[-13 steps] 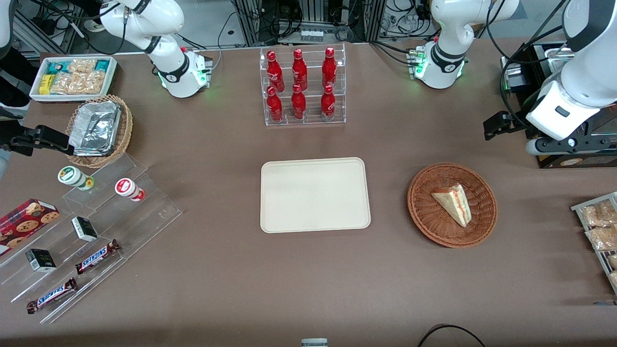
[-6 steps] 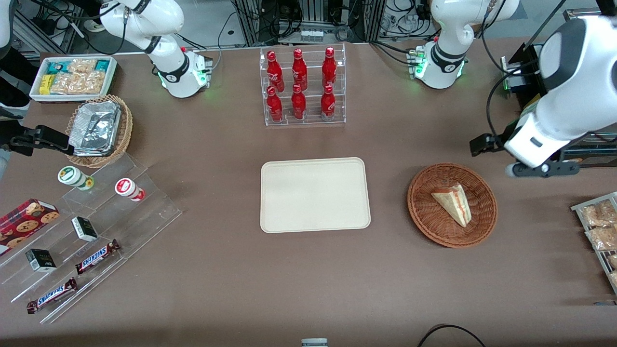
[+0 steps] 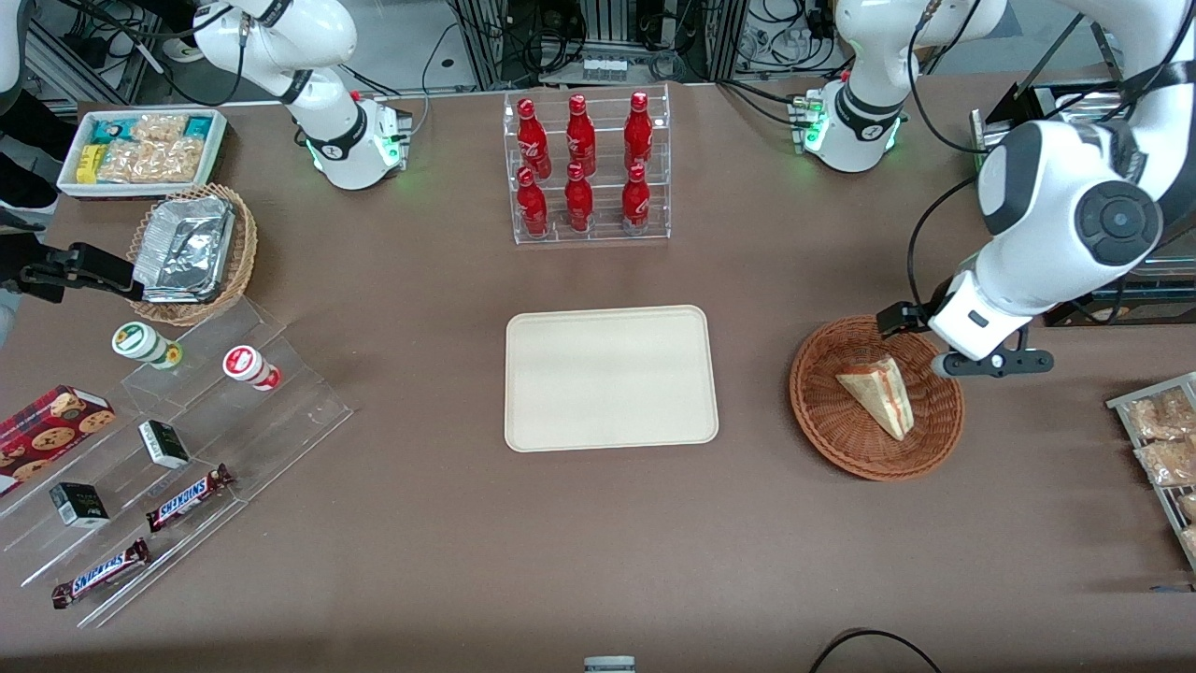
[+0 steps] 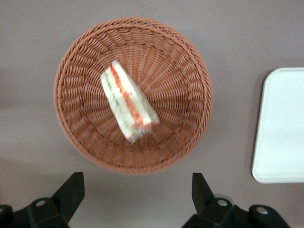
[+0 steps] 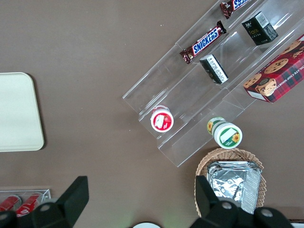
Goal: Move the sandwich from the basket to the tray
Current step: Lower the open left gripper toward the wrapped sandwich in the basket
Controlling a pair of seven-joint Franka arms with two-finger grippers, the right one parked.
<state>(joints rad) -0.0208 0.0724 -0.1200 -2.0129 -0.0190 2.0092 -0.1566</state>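
The left arm is reaching out over the table point(image 3: 420, 561) from the working arm's end, its white forearm sloping down toward the basket point(image 3: 876, 398). The gripper point(image 3: 920, 348) is hanging above the part of the basket's rim that lies farther from the front camera, well clear of the weave and touching nothing. In the wrist view the gripper point(image 4: 137, 202) is pointing straight down, and its two dark fingers point(image 4: 71, 192) are standing spread wide apart with nothing between them; the basket point(image 4: 190, 71) is showing whole just ahead of them.

The sandwich point(image 3: 878, 395) is lying on its side inside the basket, its narrow tip pointing toward the front camera. In the wrist view the sandwich point(image 4: 127, 105) is showing its red and green filling layers between pale bread.

The tray point(image 3: 611, 378) is sitting flat on the table beside the basket, toward the parked arm's end, apart from it. A corner of the tray point(image 4: 280, 128) is also showing in the wrist view.
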